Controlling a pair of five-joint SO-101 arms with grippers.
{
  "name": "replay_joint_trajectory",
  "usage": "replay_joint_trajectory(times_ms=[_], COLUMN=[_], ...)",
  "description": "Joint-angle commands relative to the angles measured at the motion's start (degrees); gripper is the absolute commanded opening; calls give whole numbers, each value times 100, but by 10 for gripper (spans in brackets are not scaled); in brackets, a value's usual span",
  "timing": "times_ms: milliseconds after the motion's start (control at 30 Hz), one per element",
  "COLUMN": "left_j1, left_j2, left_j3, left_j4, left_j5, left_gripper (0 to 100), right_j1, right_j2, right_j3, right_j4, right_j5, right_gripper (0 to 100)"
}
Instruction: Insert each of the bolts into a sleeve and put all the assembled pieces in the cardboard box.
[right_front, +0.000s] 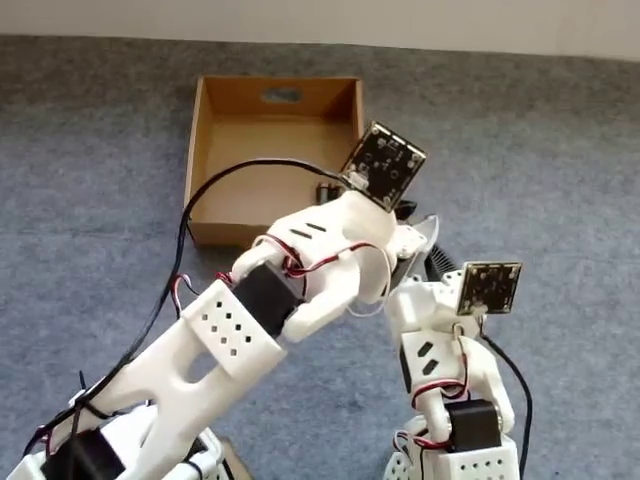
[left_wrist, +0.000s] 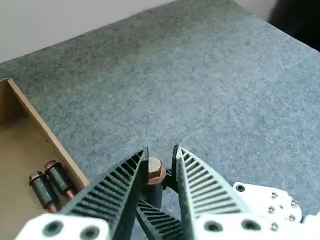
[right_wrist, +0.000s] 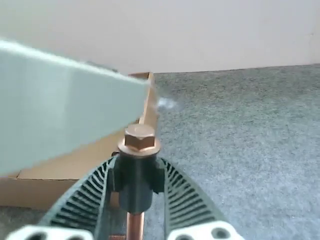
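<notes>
Bolt: copper, hex head up, seated through the dark sleeve. The head rests on the sleeve's top and the shank shows below it. You can log this pair as joined, by my judgement.

Right gripper: jaws closed on the sleeve's sides, holding it upright above the table. In the high view this is just toward 3 o'clock from centre.

Left gripper: jaws parted a little, straddling the bolt head. One jaw is at the head's edge and a thin dark gap shows at the other. You should read it as gripping nothing.

Cardboard box: open-topped, lying toward 11 o'clock from the held pair and near it. Two assembled pieces lie side by side on its floor, close to the wall nearest the grippers.

Progress, as judged:
- two pairs are in the box
- a third is assembled and held outside it
- what's left is to carry this one toward 11 o'clock, over the near wall, and let it go inside
- you cannot tell whether loose bolts or sleeves remain, since the arms cover much of the table toward 6 o'clock

Surface: grey, short-pile mat across the whole table. A pale wall borders it at 12 o'clock.
</notes>
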Motion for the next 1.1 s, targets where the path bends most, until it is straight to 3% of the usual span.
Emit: replay_joint_trajectory(times_ms=[0,300,533,633,833,1067], left_j1=[-48,-1631,-3547,-4242,-4479,-4488], left_j2=[-259,-1569,-1886,-1851,-1851,-1895], left_j3=[-57,110,1657,2255,2985,4470], left_j4=[-211,255,1169,1310,1275,-281], left_j5=[0,-9,-18,-404,-730,-730], left_gripper=[104,107,105,104,104,104], right_j1=[-22,-22,-40,-31,-48,-48], right_j2=[-66,-66,-66,-66,-66,-22], right_j3=[-48,101,110,119,154,-154], right_j4=[-171,-251,-251,-242,-40,40], right_j5=[-35,-44,-44,-44,-44,264], right_gripper=[7,7,7,7,7,10])
